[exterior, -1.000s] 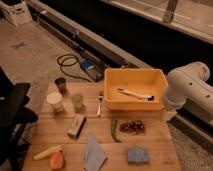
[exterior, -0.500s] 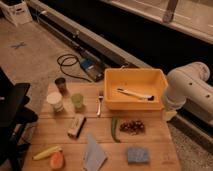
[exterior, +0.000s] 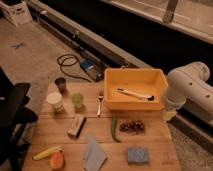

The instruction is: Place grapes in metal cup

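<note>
The grapes [exterior: 132, 127], a small dark reddish-purple bunch, lie on the wooden table [exterior: 150, 142] just in front of the yellow bin. The metal cup [exterior: 61, 84], small and dark grey, stands at the table's far left corner, behind the white cup. White segments of my arm [exterior: 189, 92] show, at the right beside the table and the bin. My gripper is in view. The grapes and the metal cup are far apart, with nothing touching either.
A white paper cup [exterior: 55, 101] and a green cup [exterior: 77, 101] stand near the metal cup. A yellow bin [exterior: 156, 100] holds a utensil. A fork [exterior: 100, 103], green pepper [exterior: 114, 130], brush block [exterior: 76, 125], blue sponge [exterior: 137, 155], blue cloth [exterior: 94, 153] and yellow and orange fruit [exterior: 50, 156] lie around.
</note>
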Robot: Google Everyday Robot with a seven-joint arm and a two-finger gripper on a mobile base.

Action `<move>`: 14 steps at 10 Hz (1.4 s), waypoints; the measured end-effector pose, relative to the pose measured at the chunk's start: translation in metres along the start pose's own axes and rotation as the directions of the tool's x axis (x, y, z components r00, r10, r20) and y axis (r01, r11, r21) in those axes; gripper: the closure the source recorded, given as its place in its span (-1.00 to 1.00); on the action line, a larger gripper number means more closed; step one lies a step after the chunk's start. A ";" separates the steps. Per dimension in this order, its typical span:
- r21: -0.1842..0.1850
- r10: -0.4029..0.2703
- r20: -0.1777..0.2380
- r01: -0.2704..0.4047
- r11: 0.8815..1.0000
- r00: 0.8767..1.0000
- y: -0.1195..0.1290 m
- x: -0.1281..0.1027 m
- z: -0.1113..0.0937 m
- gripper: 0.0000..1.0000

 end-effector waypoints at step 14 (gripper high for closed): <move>-0.025 0.001 0.098 0.001 1.000 0.995 0.008 -0.046 0.048 -0.30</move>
